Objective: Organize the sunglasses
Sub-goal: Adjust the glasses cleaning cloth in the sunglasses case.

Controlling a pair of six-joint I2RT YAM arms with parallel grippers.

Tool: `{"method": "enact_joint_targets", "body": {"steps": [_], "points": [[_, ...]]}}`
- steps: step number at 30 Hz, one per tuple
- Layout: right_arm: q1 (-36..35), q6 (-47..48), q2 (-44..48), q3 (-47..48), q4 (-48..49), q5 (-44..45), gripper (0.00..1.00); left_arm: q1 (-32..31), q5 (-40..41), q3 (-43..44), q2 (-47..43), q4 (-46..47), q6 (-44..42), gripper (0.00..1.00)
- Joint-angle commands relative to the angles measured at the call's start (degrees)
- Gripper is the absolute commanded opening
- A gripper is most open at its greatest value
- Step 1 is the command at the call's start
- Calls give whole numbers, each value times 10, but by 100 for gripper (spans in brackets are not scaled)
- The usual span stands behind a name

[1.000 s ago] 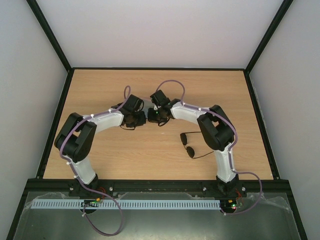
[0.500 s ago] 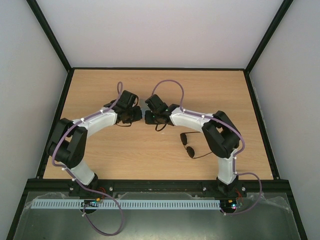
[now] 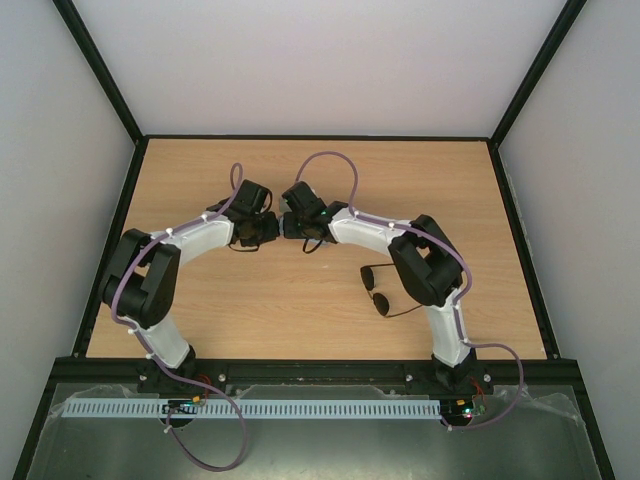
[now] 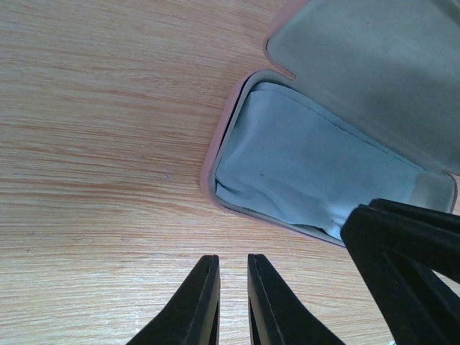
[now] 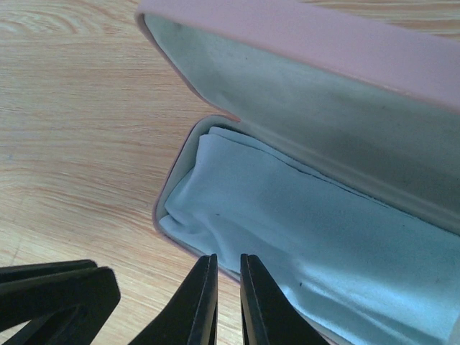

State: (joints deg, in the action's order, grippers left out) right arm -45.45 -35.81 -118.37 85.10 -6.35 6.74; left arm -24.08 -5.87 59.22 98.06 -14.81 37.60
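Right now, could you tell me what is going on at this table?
Both arms meet at mid-table over an open pink case with a light blue cloth lying inside. The left gripper and right gripper hover at its edge, jaws almost closed, holding nothing. The sunglasses lie on the table beside the right arm, not yet in the case.

No writing, label or number can be read anywhere (all three views) — none at all.
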Motion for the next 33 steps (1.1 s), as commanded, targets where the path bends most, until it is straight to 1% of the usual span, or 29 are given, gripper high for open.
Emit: {"method": "enact_joint_targets", "body": {"steps": [1,9,14,25,33], "points": [[-3,12,-25,27,-20,10,11,3,-4,17,11,-3,-8,14],[-14,21,-62,51,-35,6,8,6,-3,15,13,-4,-11,15],[-18,19,-68,40,-38,5,7,8,-4,14,13,-4,-13,15],[-18,15,-13,-40,-38,22,6,8,-7,9,10,-2,-13,14],[-29,-3,42,-118,-16,17,6,7,-10,-5,1,4,-9,14]]}}
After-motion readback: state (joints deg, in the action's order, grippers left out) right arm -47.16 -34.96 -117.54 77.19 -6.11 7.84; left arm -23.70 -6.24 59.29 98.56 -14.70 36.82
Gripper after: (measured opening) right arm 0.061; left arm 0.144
